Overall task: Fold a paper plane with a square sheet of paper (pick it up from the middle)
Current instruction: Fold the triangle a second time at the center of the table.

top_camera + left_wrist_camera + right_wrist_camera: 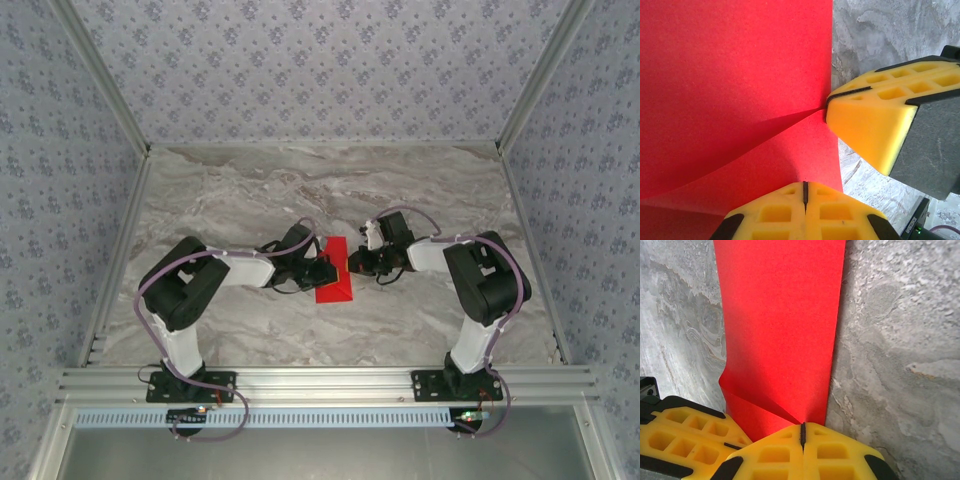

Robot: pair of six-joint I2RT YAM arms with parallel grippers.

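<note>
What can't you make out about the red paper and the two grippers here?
- Top external: the square sheet of paper is too small to show folds; the left gripper and right gripper cover part.
- Left wrist: paper's outline cut off by top and left edges.
- Right wrist: its far end cut off by the top edge.
- Left wrist: whether the left gripper's shut fingers pinch paper; they hide it.
</note>
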